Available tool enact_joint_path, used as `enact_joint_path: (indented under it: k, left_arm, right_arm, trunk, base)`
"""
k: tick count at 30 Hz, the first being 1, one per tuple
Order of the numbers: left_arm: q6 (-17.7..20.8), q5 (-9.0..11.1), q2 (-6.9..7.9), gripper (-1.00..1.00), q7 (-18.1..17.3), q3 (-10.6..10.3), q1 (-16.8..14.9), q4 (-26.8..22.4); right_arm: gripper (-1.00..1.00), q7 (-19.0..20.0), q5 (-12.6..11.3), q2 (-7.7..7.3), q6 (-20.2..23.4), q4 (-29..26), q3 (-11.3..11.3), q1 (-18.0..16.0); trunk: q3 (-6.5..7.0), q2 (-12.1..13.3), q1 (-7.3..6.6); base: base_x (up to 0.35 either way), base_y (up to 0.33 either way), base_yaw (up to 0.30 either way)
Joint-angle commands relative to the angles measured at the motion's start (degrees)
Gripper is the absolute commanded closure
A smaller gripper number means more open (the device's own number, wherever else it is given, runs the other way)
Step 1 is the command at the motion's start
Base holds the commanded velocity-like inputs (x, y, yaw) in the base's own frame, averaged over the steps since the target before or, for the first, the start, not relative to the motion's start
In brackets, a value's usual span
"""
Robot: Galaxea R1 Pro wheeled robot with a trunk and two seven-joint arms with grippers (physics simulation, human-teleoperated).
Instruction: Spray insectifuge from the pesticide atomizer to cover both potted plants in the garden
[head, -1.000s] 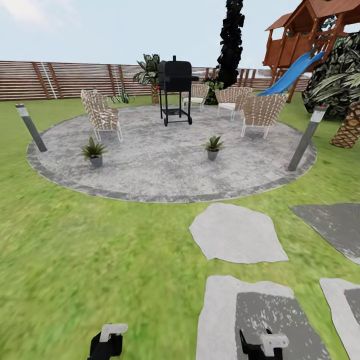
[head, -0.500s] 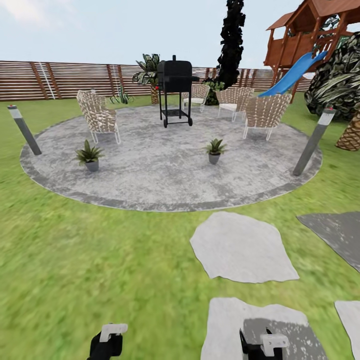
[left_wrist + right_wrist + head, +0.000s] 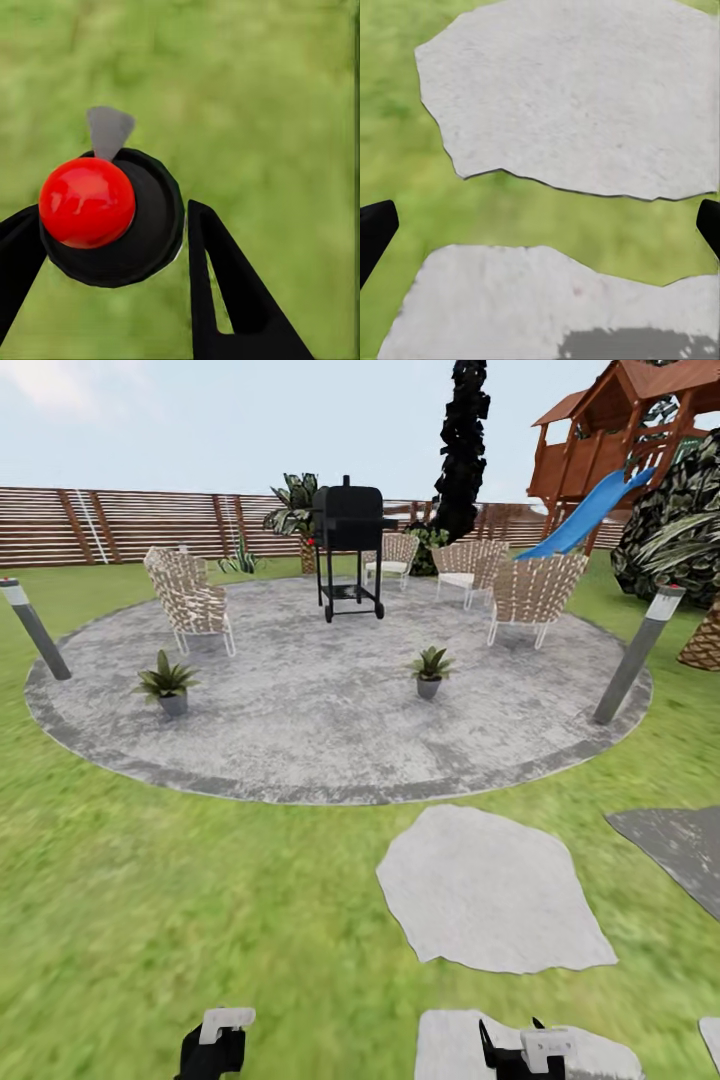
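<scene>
While I was rolling toward the patio point(image 3: 330, 740), head view had potted plants point(image 3: 165, 685) at 11 and point(image 3: 430, 672) at 12 | left wrist: left gripper point(image 3: 112, 247) gripped the pesticide atomizer point(image 3: 111, 217) | right wrist: right gripper point(image 3: 540, 225) wide, empty | next: close in, spray.

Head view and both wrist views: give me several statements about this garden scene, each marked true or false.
1. Two small potted plants in grey pots stand on the round grey paved patio. True.
2. The black barbecue grill stands on the lawn. False: it stands on the patio.
3. The right gripper is open above a flat grey stepping stone. True.
4. The left gripper is empty. False: the pesticide atomizer, black-capped with a red knob, sits between its fingers.
</scene>
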Motion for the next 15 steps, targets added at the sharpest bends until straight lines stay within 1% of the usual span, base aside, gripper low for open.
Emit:
enact_joint_path:
  k: [1, 15]
  left_arm:
    - [-0.2, 0.2, 0.01, 1.00, 0.1, -0.1, 0.0, 0.0]
    - [-0.2, 0.2, 0.01, 1.00, 0.1, -0.1, 0.0, 0.0]
  right_arm:
    - [-1.00, 0.0, 0.0, 0.00, -0.2, 0.0, 0.0, 0.0]
    - [-1.00, 0.0, 0.0, 0.00, -0.2, 0.0, 0.0, 0.0]
  trunk:
    - [-0.05, 0.0, 0.02]
    - [-0.05, 0.0, 0.02]
  base:
    - [0.315, -0.120, 0.000]
    - [0.298, -0.135, 0.000]
